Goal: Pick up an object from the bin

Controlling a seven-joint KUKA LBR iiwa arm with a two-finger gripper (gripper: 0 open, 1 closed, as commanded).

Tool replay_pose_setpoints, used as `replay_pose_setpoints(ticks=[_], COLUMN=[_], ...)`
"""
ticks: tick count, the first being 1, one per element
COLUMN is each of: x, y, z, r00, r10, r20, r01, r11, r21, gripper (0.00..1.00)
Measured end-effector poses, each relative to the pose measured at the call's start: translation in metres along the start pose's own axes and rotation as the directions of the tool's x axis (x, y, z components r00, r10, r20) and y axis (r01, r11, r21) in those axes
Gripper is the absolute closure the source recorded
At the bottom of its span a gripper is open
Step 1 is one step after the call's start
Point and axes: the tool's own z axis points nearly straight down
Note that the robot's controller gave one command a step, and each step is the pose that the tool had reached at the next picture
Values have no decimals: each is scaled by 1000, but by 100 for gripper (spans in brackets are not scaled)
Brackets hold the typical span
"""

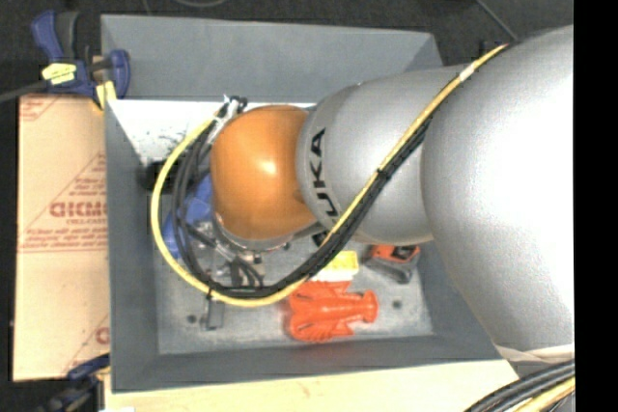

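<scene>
From my seat, the bin's (133,294) left side gives me a blue thing (196,204) lying left of centre. It is rounded and mostly hidden behind the looping yellow cable (157,207) and the orange cover (256,171). The end effector (230,260) sits just beside it under that cover, and I cannot tell whether it is spread or closed. A small dark bit (207,317) lies near the front. Further right is a red-orange ribbed plastic piece (333,312) — clear of the arm (415,159). An orange-and-black tool (398,256) is half tucked beneath the arm.
</scene>
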Motion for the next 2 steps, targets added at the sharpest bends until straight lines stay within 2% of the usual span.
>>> replay_pose_setpoints(ticks=[1,2], x=[-2,3], y=[-1,-49], z=[-5,-12], r00=[1000,998], r10=[4,-55], r20=[7,7], r01=[-4,55], r11=[1000,998], r21=[-2,0], gripper=[0,0])
